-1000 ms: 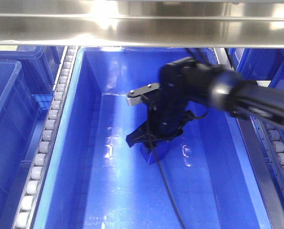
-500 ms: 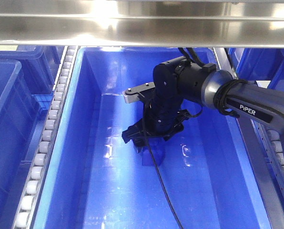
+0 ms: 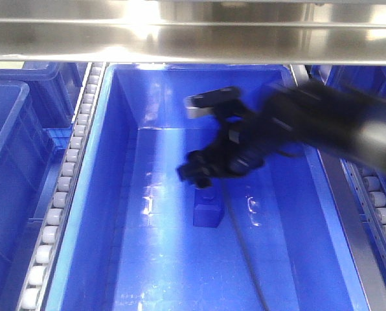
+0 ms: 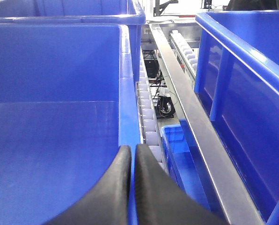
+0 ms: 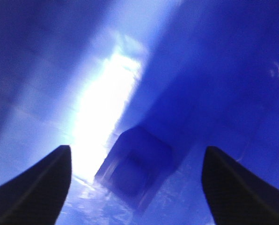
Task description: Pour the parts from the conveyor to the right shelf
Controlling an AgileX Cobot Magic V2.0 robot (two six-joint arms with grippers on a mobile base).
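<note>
One of the parts, a small blue block [image 3: 207, 214], lies on the floor of the large blue bin [image 3: 115, 194] on the right shelf [image 3: 193, 39]. My right gripper [image 3: 196, 173], motion-blurred, hangs just above the block and apart from it. In the right wrist view the right gripper [image 5: 135, 152] is open, its dark fingers [image 5: 41, 183] wide apart, with the block [image 5: 135, 171] on the bin floor beyond them. My left gripper [image 4: 132, 157] is shut with nothing in it, over the rim of another blue bin [image 4: 128, 93]. The conveyor is out of view.
A lane of pale rollers [image 3: 67, 181] runs along the bin's left side, with more blue bins [image 3: 11, 129] beyond it. A steel shelf beam crosses overhead. Rollers [image 4: 146, 112] and a steel rail [image 4: 191, 112] separate bins in the left wrist view.
The right gripper has let go of the block, which now lies on the bin floor. The arm has lifted and turned at the wrist, blurred with motion.
</note>
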